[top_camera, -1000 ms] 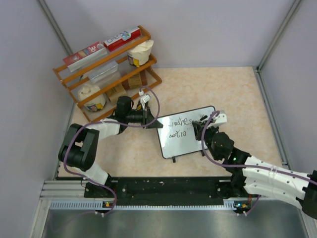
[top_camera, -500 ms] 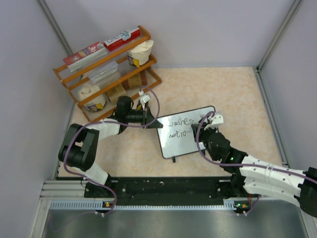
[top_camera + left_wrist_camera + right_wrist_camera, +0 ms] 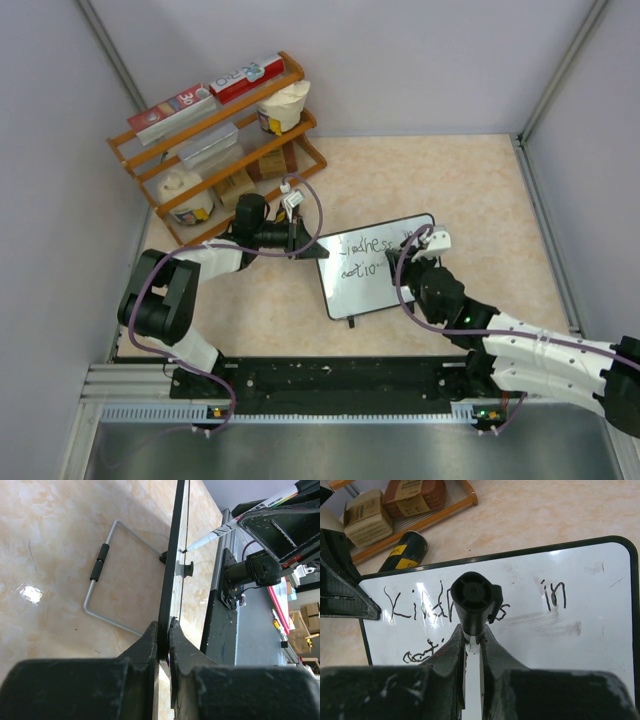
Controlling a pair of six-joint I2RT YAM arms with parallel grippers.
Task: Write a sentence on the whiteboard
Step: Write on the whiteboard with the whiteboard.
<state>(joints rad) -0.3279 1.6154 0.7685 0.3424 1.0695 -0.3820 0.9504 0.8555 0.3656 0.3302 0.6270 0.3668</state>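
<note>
the whiteboard (image 3: 378, 292) is seen mid-table, one edge clamped in the shut left gripper (image 3: 165, 630). one marker (image 3: 471, 597) is pinched in the closed right gripper (image 3: 472, 632), tip at the board. of the sentence (image 3: 400, 605), "kind", "in" and, on a second line, "act" can be read. one wooden rack (image 3: 215, 140) is set back left on the beige marbled table (image 3: 460, 180), within pale walls.
</note>
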